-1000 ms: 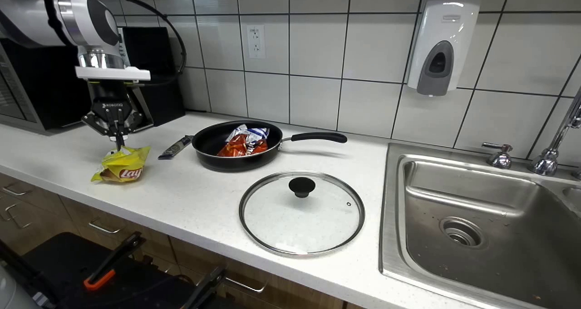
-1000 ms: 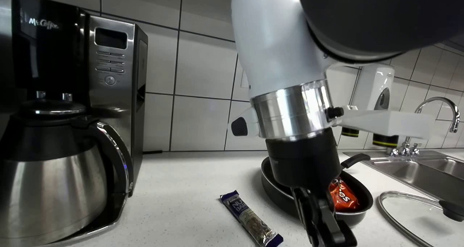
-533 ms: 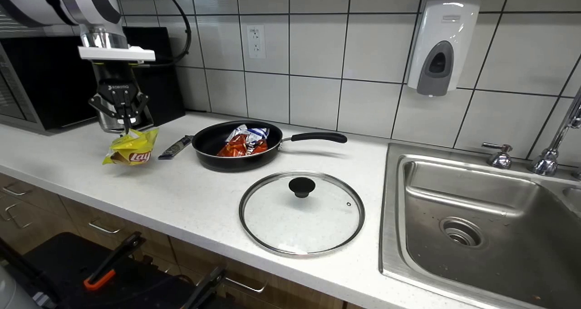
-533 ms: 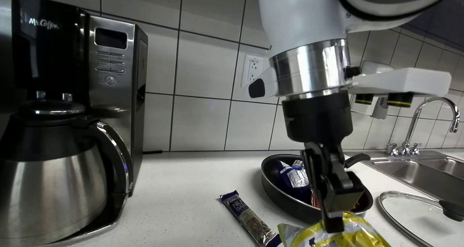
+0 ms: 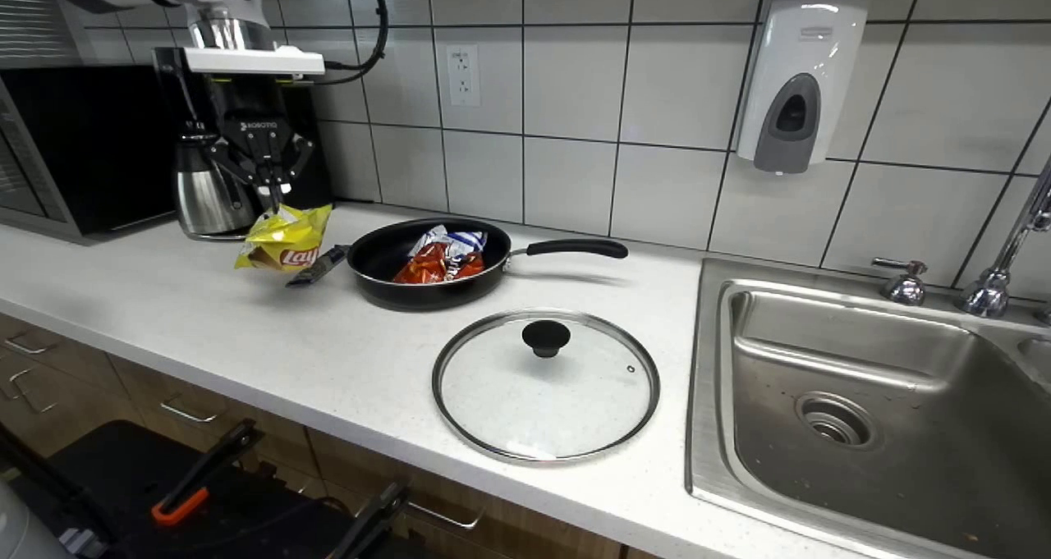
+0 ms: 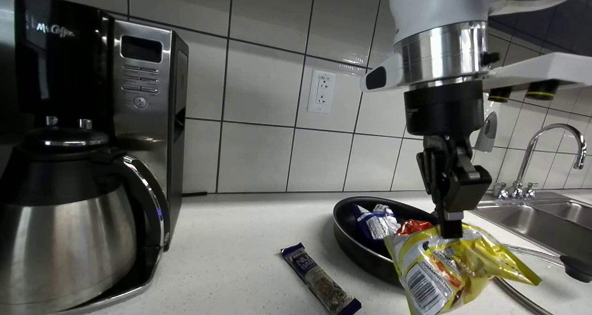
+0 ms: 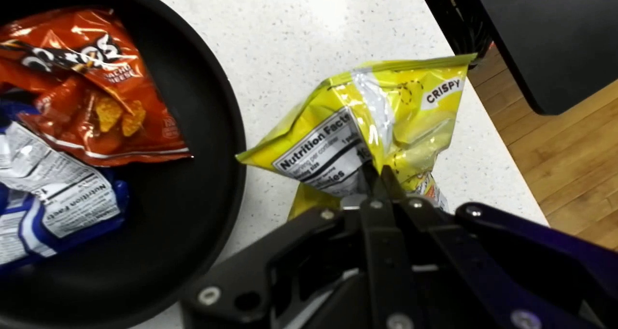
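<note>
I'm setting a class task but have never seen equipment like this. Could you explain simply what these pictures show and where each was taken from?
The machine is a jointed white and grey robot arm with black fingers at its end. Two pictures come from cameras outside the robot; the close-up comes from the arm's wrist, looking down past the fingers. Those fingers are pinching a shiny, crumpled yellow Lay's bag, holding it above the speckled white countertop. Nearby stands a round black frying pan with a shiny red Doritos bag and a shiny blue-and-white packet inside it. Also on the countertop are a round clear-glass lid, a narrow navy-wrapped nut bar and a black-and-silver coffee maker, while a stainless-steel sink is set into it.
</note>
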{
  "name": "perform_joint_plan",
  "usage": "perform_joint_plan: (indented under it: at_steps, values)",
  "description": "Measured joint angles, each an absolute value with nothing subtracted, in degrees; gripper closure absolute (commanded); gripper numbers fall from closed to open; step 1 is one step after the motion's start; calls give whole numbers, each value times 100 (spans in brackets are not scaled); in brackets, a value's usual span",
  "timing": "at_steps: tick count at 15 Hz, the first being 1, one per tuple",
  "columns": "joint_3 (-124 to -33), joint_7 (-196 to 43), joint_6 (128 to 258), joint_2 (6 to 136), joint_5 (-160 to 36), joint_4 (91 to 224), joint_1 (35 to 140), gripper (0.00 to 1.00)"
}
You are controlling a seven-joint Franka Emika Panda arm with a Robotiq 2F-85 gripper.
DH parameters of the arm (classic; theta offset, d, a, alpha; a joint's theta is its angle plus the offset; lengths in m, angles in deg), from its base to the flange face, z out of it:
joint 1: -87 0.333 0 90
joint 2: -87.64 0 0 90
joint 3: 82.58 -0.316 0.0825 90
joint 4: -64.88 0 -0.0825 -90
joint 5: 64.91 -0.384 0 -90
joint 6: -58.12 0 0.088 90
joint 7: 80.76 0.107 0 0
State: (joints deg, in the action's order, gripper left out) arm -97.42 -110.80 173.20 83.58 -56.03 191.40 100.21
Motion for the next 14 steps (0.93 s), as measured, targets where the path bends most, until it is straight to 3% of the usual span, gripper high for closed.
perform_joint_plan:
  at_steps: [14]
  values:
    - [-9172,-10867,18488,8803,-5708,19692,9831,100]
